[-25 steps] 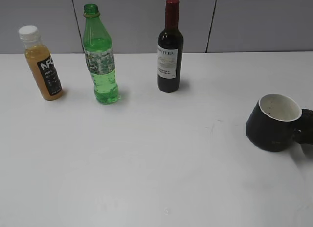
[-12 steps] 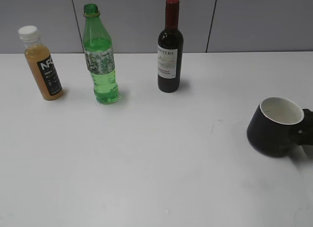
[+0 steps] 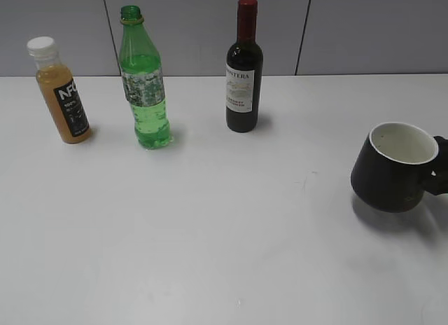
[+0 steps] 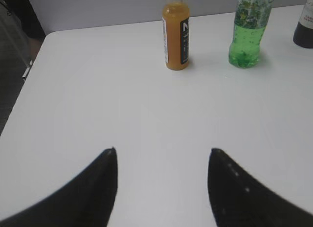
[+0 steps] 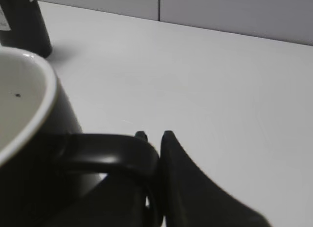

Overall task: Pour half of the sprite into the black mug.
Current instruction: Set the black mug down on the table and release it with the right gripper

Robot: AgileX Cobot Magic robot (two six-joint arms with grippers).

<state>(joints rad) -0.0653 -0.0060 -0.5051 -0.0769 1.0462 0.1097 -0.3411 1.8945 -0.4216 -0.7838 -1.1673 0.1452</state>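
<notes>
Now the right tool (image 5: 155,139) has clamped shut on the handle of the black mug (image 3: 392,167), and the mug, tipped a moment ago, has come up off the table (image 3: 210,234), well to the right of the wine bottle (image 3: 243,66). That should let it travel toward the sprite (image 3: 143,80), standing capped just left of the wine bottle. The left tool (image 4: 161,183) hangs open, empty, short of the juice bottle (image 4: 176,34).
</notes>
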